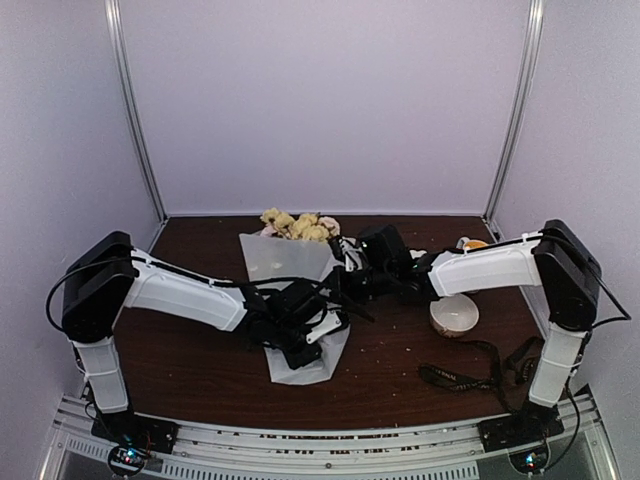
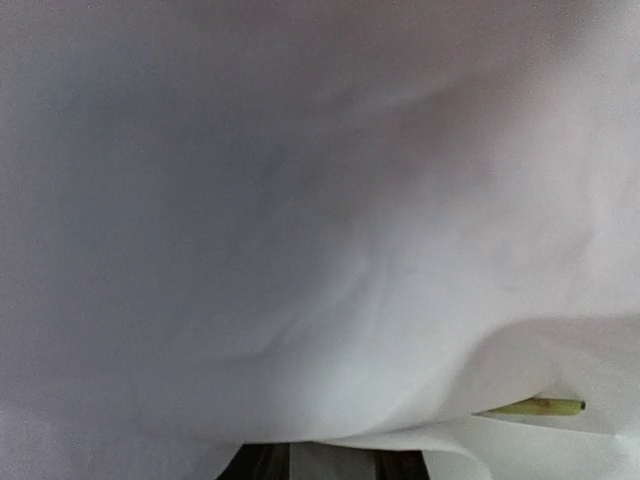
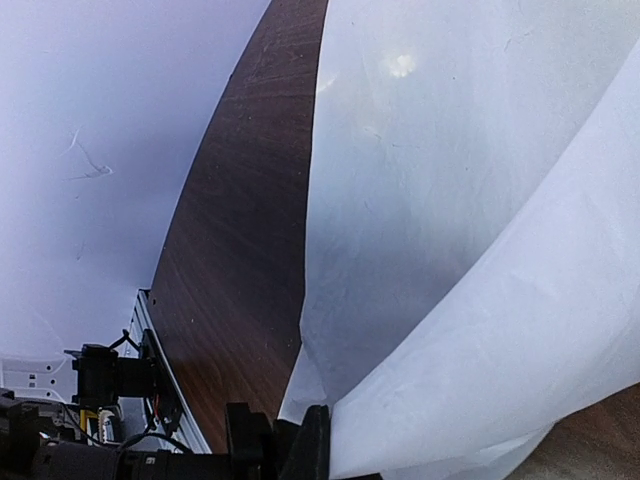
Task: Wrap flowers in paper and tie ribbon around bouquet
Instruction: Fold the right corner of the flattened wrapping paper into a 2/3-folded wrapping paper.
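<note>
**A:** Where are our things now?

**B:** The flowers point(image 1: 298, 226) lie at the far side of the table point(image 1: 190, 370). The paper point(image 1: 283, 258) runs from them toward the near edge, under both arms. The ribbon point(image 1: 468, 378) lies apart at the right, near the bowl point(image 1: 453, 316).

**A:** Why do we hold the sheet so?

**B:** The right gripper point(image 3: 300, 442) is closed, and the paper's edge goes right into its fingers. We judge that it pinches the sheet to lift one flap over the stems. One stem point(image 2: 540, 406) end shows under a fold.

**A:** And the left gripper point(image 1: 305, 350)?

**B:** It sits low on the near part of the paper, probably to hold it down. The sheet covers its camera, but its jaws are partly open.
</note>
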Motion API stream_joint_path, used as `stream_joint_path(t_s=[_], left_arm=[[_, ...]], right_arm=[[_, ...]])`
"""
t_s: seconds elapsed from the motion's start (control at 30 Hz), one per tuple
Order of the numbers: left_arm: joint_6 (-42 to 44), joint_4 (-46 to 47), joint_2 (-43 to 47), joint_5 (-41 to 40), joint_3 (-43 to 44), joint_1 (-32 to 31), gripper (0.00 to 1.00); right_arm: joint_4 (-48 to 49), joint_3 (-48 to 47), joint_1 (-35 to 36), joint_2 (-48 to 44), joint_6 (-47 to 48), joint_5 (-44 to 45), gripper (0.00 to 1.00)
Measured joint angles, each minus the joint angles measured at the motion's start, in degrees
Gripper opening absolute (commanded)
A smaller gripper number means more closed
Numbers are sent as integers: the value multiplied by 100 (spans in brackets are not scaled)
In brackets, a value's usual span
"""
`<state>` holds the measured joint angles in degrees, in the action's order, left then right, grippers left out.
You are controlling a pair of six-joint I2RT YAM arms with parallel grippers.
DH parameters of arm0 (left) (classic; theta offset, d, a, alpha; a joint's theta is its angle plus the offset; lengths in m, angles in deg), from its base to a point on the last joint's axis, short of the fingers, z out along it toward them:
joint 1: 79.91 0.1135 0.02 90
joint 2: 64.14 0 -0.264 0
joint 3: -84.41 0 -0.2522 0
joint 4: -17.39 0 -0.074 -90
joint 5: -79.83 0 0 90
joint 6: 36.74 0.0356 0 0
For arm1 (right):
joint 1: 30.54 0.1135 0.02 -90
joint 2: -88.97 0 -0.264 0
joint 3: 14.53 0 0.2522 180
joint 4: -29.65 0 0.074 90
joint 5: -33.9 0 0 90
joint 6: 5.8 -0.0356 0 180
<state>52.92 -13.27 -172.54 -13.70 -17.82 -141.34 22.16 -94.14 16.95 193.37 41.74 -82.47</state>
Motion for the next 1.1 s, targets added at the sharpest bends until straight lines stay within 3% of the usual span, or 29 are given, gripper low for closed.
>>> stream_joint_path(t_s=[0.07,0.23,0.43,0.67,0.8,0.97,1.1], left_arm=[[-4,103,26,2,-76,0,33],[-17,376,144,39,-317,11,50],[-37,516,509,107,-688,46,60],[-37,505,1753,426,-861,98,63],[-227,717,2503,728,-1270,551,59],[-723,658,1888,719,-1401,1674,57],[-997,518,997,568,-1281,1989,57]], right_arm=[[57,-177,7,254,9,-31,0],[76,-455,7,638,76,-37,0],[-96,-861,4,1196,199,7,0],[-793,-1198,4,1674,398,282,0],[-992,-1292,15,1674,507,393,0],[-1384,-1528,107,1674,758,592,0],[-1547,-1567,164,1670,872,708,0]])
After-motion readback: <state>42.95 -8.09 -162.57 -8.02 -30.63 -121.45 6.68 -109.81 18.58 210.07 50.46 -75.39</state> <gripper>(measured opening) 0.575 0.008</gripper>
